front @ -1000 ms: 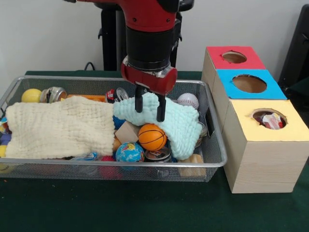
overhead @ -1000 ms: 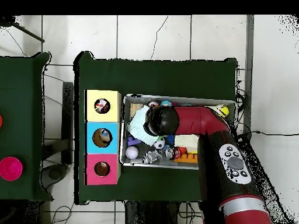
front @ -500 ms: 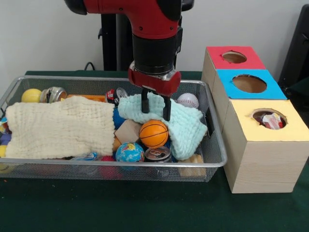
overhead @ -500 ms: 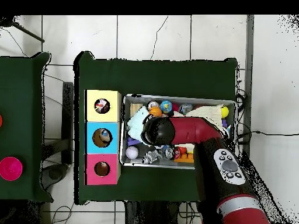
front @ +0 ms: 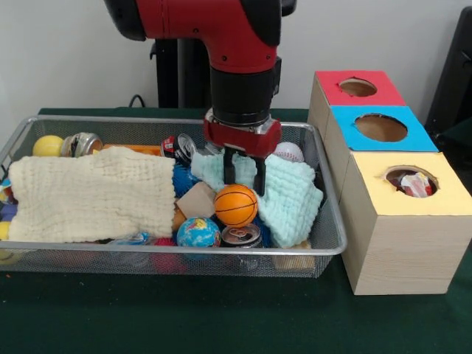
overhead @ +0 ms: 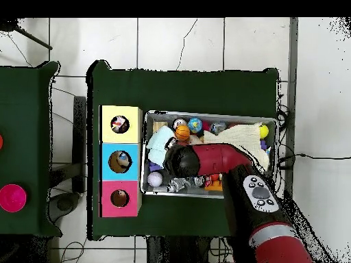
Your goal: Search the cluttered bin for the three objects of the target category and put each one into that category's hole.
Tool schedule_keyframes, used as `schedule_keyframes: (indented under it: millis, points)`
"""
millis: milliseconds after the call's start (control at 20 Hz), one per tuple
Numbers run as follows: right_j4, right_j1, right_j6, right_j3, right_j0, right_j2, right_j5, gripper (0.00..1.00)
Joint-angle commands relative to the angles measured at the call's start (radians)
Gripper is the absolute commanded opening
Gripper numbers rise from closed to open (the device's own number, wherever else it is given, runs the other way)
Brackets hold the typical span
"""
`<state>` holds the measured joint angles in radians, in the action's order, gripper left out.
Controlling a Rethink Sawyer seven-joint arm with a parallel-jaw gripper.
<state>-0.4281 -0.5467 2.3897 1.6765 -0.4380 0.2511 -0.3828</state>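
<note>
The mini basketball [front: 236, 205] lies in the wire bin [front: 330, 243] beside a globe ball [front: 198, 232], a can [front: 242, 235] and a wooden block [front: 195, 199], just below the gripper [front: 243, 175], whose fingers pinch the mint cloth [front: 291, 199]. A cream cloth [front: 92, 195] hides much of the bin's other end; the baseball [front: 289, 152] peeks out behind, and something sits in the yellow box [front: 402, 243]

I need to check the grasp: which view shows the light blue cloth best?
The front view: the light blue cloth is pinched between the gripper's fingers. Overhead, the arm hides most of it, leaving one edge.
</note>
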Motion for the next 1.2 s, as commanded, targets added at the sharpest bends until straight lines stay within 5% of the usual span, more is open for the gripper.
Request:
schedule_keyframes:
  millis: [50,600,900,1200]
  points:
    - [-0.063,0.066,0.039,0.053,0.054,-0.048,0.082,0.0]
    - [0.068,-0.004,0.128,-0.02,0.189,-0.126,-0.057,0.0]
    - [0.218,-0.212,0.075,-0.062,0.2,-0.087,-0.326,0.0]
    - [0.277,-0.269,0.026,-0.131,0.188,-0.078,-0.513,0.0]
